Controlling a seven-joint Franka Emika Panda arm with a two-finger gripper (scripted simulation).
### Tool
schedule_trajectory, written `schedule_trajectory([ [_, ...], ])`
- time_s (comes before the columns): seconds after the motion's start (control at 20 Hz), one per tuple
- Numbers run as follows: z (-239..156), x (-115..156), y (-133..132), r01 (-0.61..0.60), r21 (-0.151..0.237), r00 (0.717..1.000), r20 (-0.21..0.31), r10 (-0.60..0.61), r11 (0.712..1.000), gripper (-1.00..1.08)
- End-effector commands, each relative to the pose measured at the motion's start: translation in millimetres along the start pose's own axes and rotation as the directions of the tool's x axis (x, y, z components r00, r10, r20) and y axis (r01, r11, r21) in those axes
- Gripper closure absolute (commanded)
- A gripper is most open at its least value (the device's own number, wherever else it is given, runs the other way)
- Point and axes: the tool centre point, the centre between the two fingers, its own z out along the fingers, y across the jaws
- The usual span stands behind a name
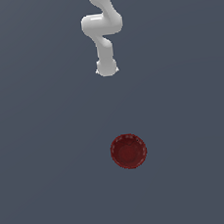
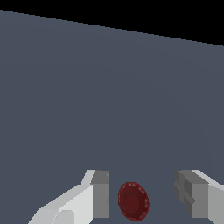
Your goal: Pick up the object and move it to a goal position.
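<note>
Claw (image 2: 142, 192) is spread wide and empty, two grey pads (image 2: 100, 194) well apart in the wrist view, nothing between them but floor and the bowl far below

Bowl (image 1: 129, 151) sits upright on the flat grey floor (image 1: 38, 142), dark red, round, faintly ribbed inside. In the exterior view it's below the arm (image 1: 102, 31) and slightly toward that view's right, well apart from it. No goal marker visible in either view

Step in hand, as I read it: the approach, grasp not started

How to do it well:
- wrist view already has the bowl between the pads but sitting nearer one pad, so trim sideways until it's centred before dropping
- bowl looks about as wide as the opening, so straddling the whole thing leaves no margin. Safer to pinch the rim, one pad inside, one outside
- come down vertical, keep the opening full until the pads are past the rim
- stop short of the floor, tips shouldn't dig in
- close slowly; a round wall can squirt sideways if contact is off-centre
- lift straight up before any travel
</note>
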Motion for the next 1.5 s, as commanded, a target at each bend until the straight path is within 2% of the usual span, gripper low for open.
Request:
schedule_trajectory([
  [0.0, 23.1, -11.1, -21.9, 0.027, -0.030, 1.000, 0.017, -0.026, 0.999, -0.20],
  [0.35, 117.6, -58.4, -66.2, 0.097, -0.106, 0.990, 0.114, -0.085, 0.990, -0.20],
  [0.65, 222.1, -119.7, -77.7, 0.145, -0.161, 0.965, 0.239, -0.104, 0.976, -0.20],
  [0.85, 296.9, -172.6, -69.8, 0.168, -0.191, 0.936, 0.338, -0.096, 0.967, -0.20],
  [1.1, 382.1, -246.9, -45.4, 0.182, -0.220, 0.885, 0.461, -0.062, 0.958, -0.20],
  [1.45, 455.9, -330.8, -9.2, 0.180, -0.245, 0.816, 0.578, -0.005, 0.952, -0.20],
])
